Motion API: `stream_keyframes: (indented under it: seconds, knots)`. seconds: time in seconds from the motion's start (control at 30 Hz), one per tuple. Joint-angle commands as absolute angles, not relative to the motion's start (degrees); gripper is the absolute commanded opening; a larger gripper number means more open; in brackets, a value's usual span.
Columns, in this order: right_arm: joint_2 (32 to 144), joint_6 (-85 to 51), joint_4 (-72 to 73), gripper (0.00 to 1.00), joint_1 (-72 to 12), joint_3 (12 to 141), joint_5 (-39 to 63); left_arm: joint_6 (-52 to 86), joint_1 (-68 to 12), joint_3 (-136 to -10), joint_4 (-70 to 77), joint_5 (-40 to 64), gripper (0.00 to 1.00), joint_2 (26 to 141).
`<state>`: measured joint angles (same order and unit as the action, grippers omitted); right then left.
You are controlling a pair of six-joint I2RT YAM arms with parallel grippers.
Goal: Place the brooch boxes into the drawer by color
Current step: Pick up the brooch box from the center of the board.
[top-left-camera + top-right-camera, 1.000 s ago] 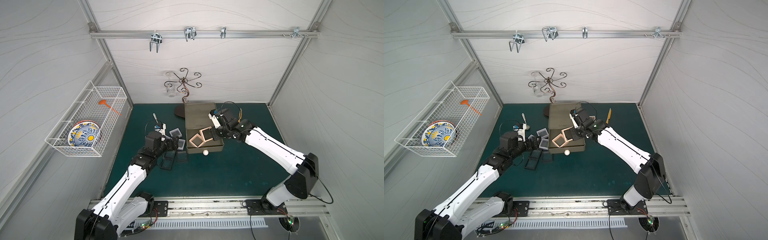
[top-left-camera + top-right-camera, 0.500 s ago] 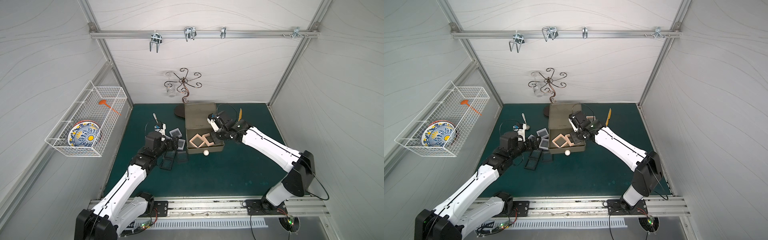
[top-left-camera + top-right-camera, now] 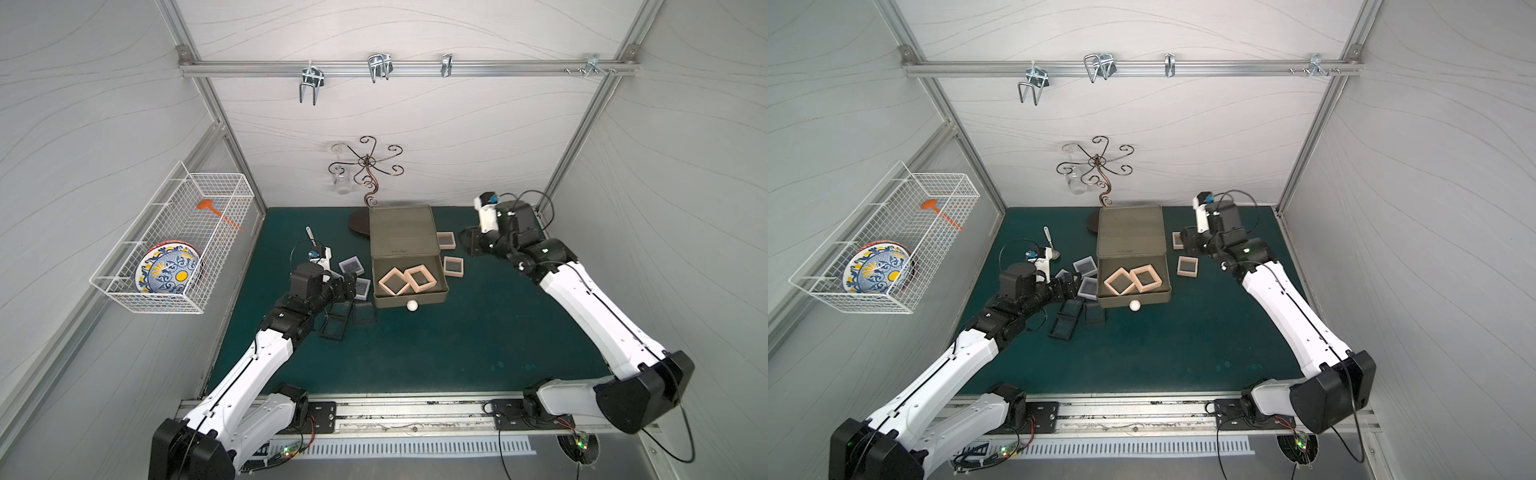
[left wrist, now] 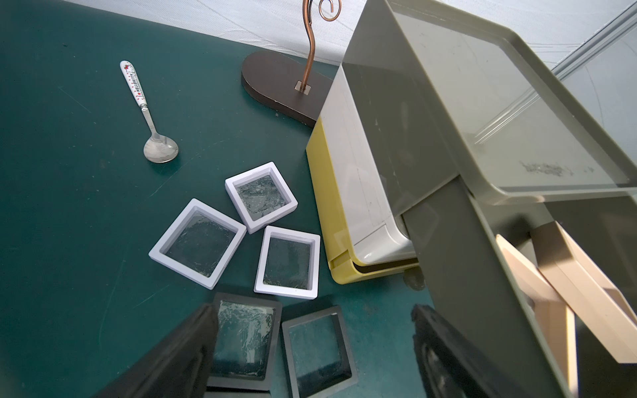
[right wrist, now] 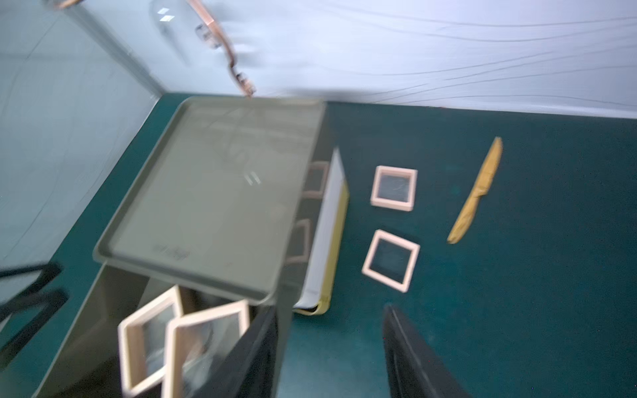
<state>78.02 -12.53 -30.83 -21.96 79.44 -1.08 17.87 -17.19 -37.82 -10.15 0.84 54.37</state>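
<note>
Each arm, the left arm (image 3: 249,374) and the right arm (image 3: 594,307), was built of smooth white link shells joined by black joint housings. The largest housing was a rounded black elbow block (image 3: 640,399), and each base was fixed through a black plate (image 3: 324,417) to a silver rail (image 3: 415,415). A small white camera module (image 3: 486,216) with a blue connector was carried at each wrist, thin black cables (image 3: 540,196) were run from it, and the left gripper (image 4: 313,306) and right gripper (image 5: 331,310) were fitted with flat matt black fingers (image 4: 165,358).
</note>
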Motion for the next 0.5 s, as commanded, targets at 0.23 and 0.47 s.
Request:
stream_keyframes:
  seconds: [0.23, 0.47]
  knots:
    - [106.6, -14.3, -36.4, 0.59, -12.2, 97.6, 6.8, 18.6, -17.0, -40.3, -8.3, 0.8, 0.92, 54.6]
    - [123.7, -14.5, -39.1, 0.56, -12.4, 112.8, 7.7, 18.2, -17.0, -40.2, -8.9, 0.5, 0.92, 54.5]
